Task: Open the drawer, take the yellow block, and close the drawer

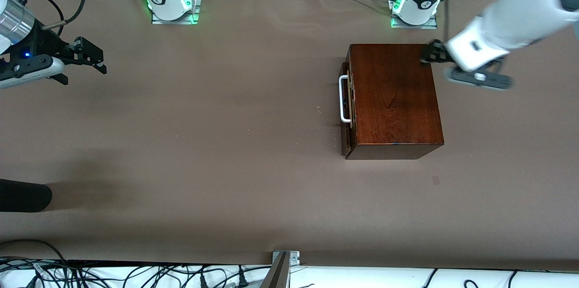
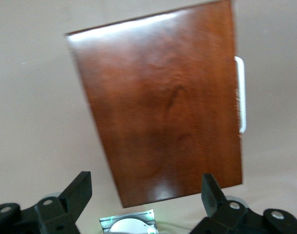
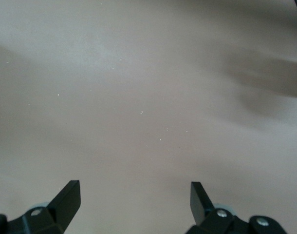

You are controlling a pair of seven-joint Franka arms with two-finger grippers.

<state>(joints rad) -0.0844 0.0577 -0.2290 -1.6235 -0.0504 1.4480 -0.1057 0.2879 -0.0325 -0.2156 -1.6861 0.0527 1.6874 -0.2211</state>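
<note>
Drawer point(image 1: 346, 98) shut; left claw point(image 2: 144, 190) open over box point(image 1: 393, 98)

High front camera facing robots, wrist cameras looking down, box point(image 1: 393, 98) perhaps shared.

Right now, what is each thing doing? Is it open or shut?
Drawer: shut, handle untouched.
Left tool: open, over the box.
Right tool: open, waiting over bare table at the right arm's end.
Yellow block: not seen.
</note>
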